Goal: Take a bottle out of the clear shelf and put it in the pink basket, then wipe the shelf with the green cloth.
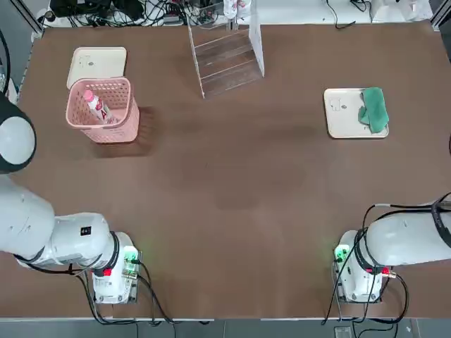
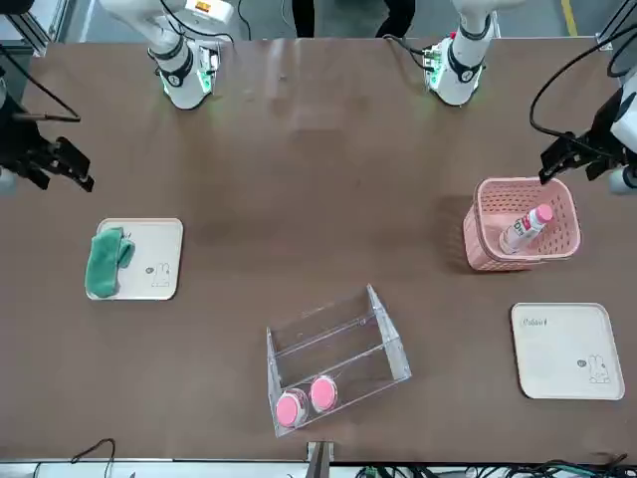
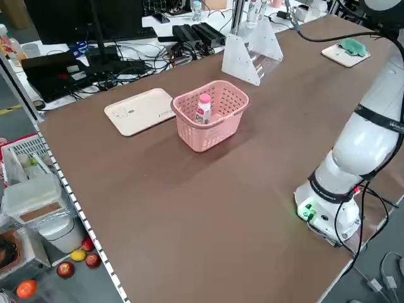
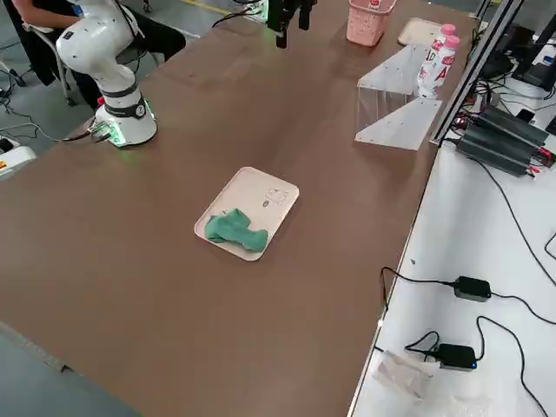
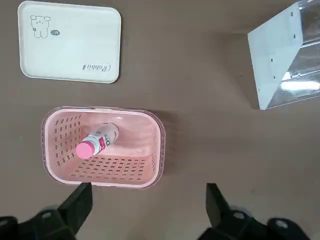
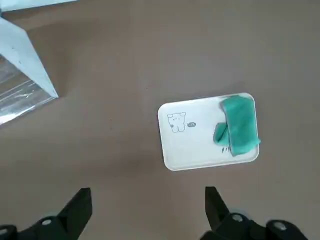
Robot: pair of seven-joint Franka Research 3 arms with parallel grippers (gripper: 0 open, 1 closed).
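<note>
Where the brown counter (image 1: 232,190) spreads out, a clear acrylic stepped shelf (image 2: 338,358) holds two pink-capped bottles (image 2: 322,392). A pale pink perforated plastic basket (image 5: 103,147) holds the small white plastic bottle with a pink cap (image 5: 98,141), leaning inside. A soft teal-green fabric cloth (image 6: 239,125) lies on a flat cream tray (image 6: 185,150). Left tool (image 5: 149,200), open, near the basket; right tool (image 6: 148,202), open, near that tray.

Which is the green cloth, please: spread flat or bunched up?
Bunched: the cloth lies folded over itself, covering only part of its tray.
</note>
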